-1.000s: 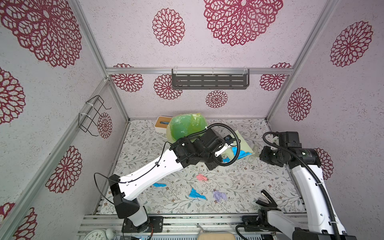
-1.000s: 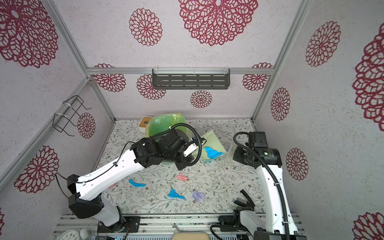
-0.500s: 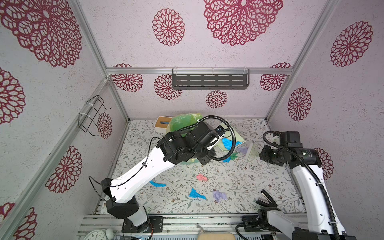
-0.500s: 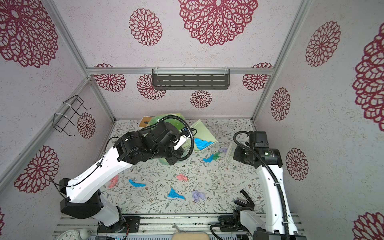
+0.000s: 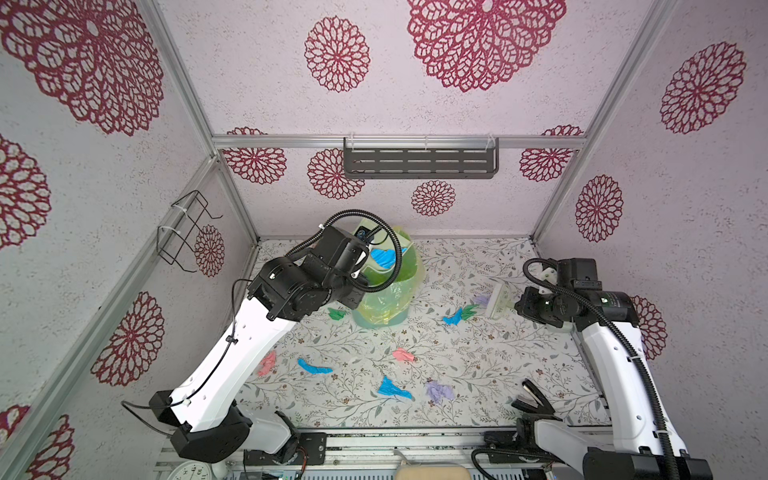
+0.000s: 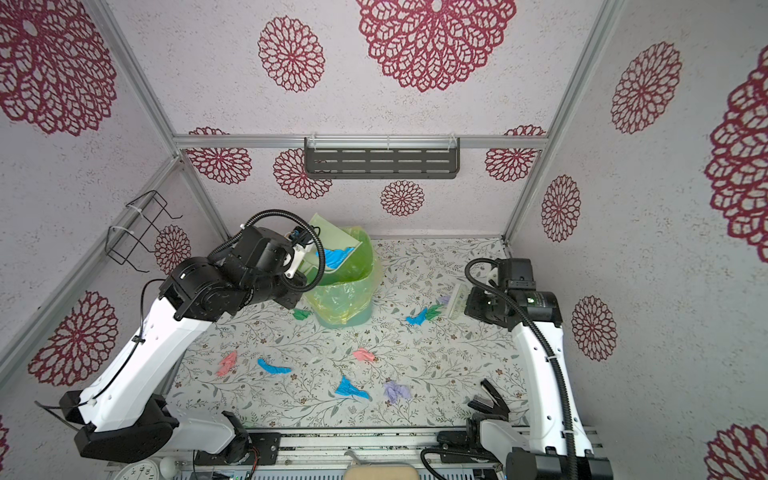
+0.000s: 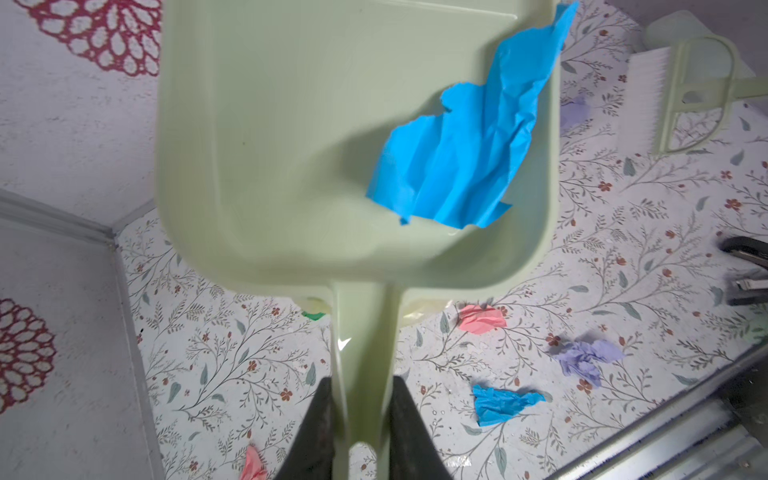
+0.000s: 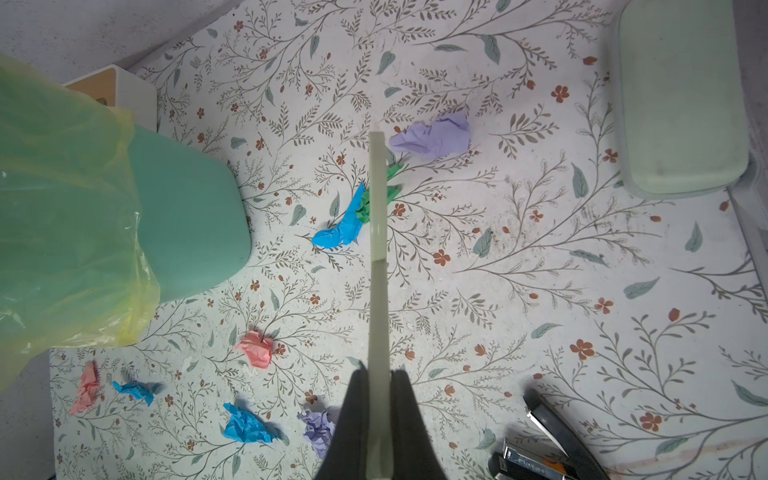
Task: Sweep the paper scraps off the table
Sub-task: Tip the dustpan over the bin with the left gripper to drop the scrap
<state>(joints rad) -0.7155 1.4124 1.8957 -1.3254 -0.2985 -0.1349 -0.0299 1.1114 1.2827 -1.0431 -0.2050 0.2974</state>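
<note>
Boxed in by pink walls with crimson rosettes, over one bench (image 5: 498, 365) printed with leafy vines. Works with two arms. Holds one dustpan (image 7: 270, 145) by its handle in the left hand (image 7: 362, 382), clamped tight, pan straight ahead of that hand and above one lined bin (image 5: 386, 305). Grips one brush (image 8: 377, 232) in the right hand (image 8: 379, 374), closed on the handle, edge-on, long axis straight ahead of it. Shows one stapler (image 5: 534, 395) behind the right hand, by that arm's base. Counts ten scraps (image 5: 392, 388): one blue in the pan, long axis along the side wall, pointing away from the left hand; nine on the bench, three blue, two green, two pink, two lilac. Finds a blue, a green and a lilac by the brush tip ahead of the right hand, a green beside the bin behind the left hand, and five behind both hands.
</note>
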